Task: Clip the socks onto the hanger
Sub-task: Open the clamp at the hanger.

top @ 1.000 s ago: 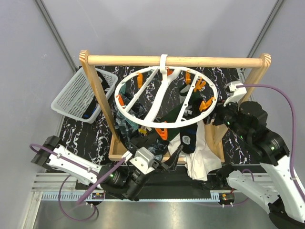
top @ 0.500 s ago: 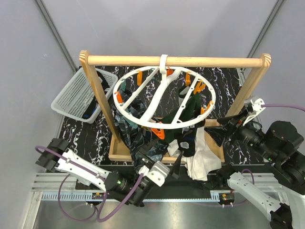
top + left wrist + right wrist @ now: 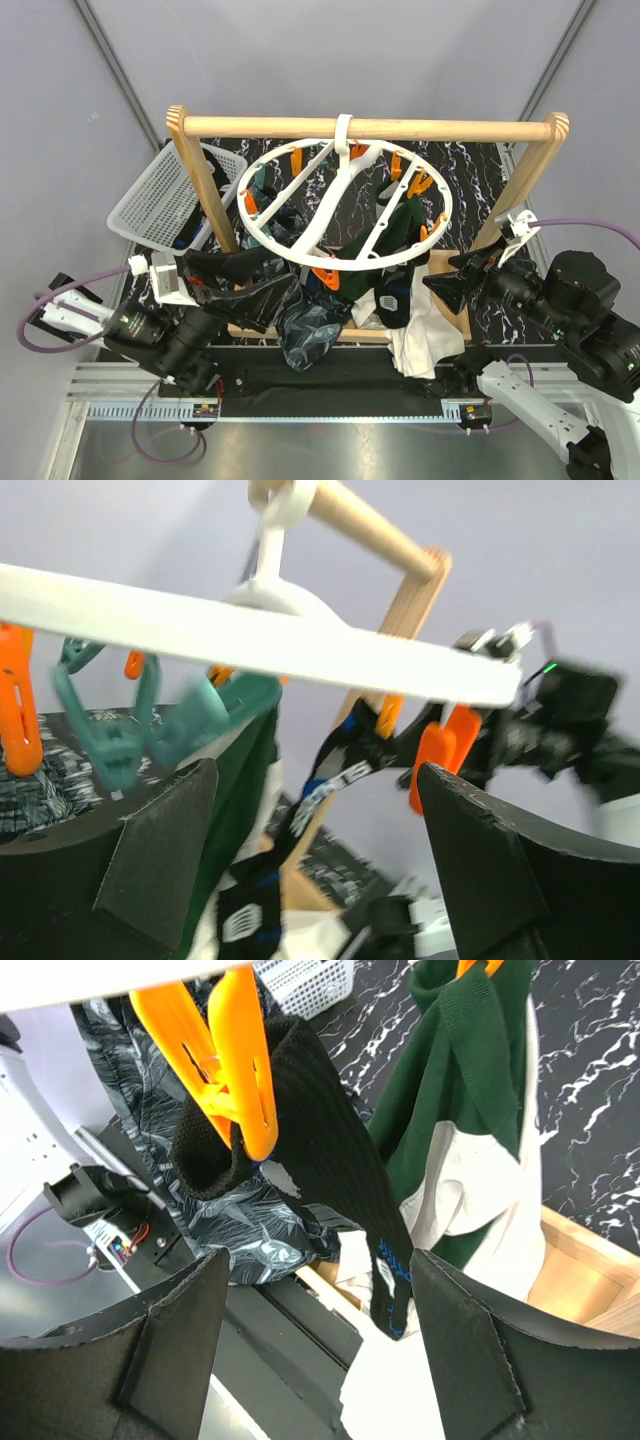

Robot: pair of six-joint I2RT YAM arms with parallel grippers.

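Socks [image 3: 395, 235] are seen from above hanging under the hanger [image 3: 337, 190], which is hooked on the wooden rail [image 3: 420, 128] over the desk [image 3: 470, 160]. The left hand [image 3: 250, 282] is held with its fingers apart and nothing between them. A mottled sock [image 3: 305, 335] hangs just to its right. The right hand [image 3: 455, 272] is likewise spread and empty, and is pointed at a black sock [image 3: 392, 298] and a white cloth [image 3: 425, 335] to its left. A mesh basket [image 3: 165, 195] is set beyond the left hand.

From the left wrist, the hanger's rim [image 3: 250, 640] is seen passing above the spread fingers [image 3: 160, 860]. Orange pegs [image 3: 440, 755] and teal pegs [image 3: 120, 745] hang from the rim ahead of the hand. A green sock [image 3: 240, 800] and the black sock [image 3: 330, 780] are framed between the fingers but are not gripped.

From the right wrist, one of the orange pegs [image 3: 240, 1050] is seen clamped on the black sock [image 3: 330, 1180], straight ahead of the open fingers [image 3: 170, 1350]. The green sock [image 3: 460, 1080] and the white cloth [image 3: 470, 1210] are further right. The mottled sock [image 3: 250, 1225] is behind the black sock, to the left.
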